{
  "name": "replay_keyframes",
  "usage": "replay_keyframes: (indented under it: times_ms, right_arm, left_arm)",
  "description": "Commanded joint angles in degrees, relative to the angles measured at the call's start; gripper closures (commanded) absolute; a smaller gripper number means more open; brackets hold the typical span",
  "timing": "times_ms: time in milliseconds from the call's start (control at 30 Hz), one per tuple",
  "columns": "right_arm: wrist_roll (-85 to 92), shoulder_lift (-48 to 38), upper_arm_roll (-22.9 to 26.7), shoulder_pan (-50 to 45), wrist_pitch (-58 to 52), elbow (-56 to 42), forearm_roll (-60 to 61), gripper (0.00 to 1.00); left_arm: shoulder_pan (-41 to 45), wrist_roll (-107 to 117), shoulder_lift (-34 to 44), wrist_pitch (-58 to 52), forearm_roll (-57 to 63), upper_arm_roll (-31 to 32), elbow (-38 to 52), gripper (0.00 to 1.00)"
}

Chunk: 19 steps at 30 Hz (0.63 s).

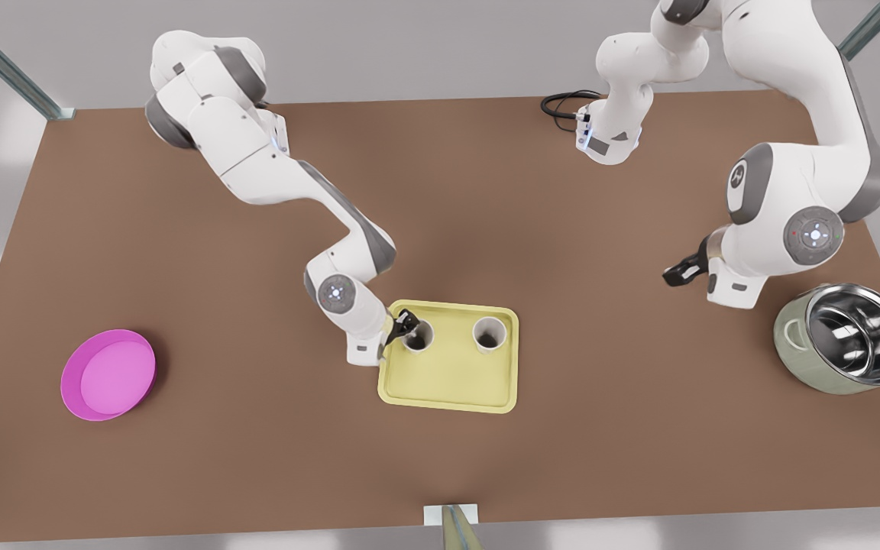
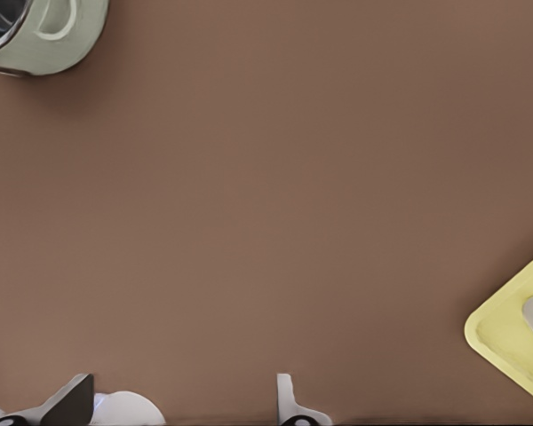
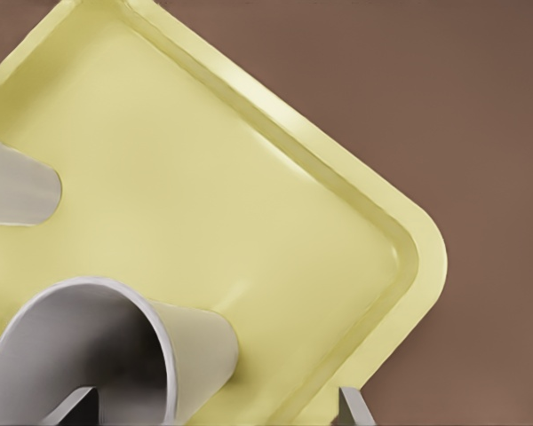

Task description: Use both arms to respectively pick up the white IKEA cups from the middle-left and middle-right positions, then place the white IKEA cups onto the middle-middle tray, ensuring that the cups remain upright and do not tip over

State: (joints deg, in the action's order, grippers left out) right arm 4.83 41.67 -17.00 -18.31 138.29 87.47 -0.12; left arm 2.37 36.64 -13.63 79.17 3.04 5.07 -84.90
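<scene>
Yellow tray [image 1: 448, 382] holds both white cups [image 1: 489, 334] upright | right gripper [image 1: 406, 321] spread around its cup [image 1: 418, 336], retreat remaining | left gripper [image 1: 682, 271] wide, empty, away.

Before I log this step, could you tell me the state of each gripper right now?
Left gripper: open, empty, over the table.
Right gripper: open, at a white cup on the tray.

Open brown table [image 1: 600, 367] surrounds the tray [image 1: 448, 382] — two cups (upright) [image 1: 418, 336] [image 1: 489, 334] crowd its far half.
</scene>
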Motion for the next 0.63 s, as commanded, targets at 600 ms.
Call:
replay_keyframes:
  times_ms: [600]
  right_arm:
    - [-4.4,-35.6,18.6,17.0,-58.4,-7.0,-4.1,0.00]
  left_arm:
    - [0.0,-34.8,-0.1,-2.5,-1.3,0.9,0.1,0.00]
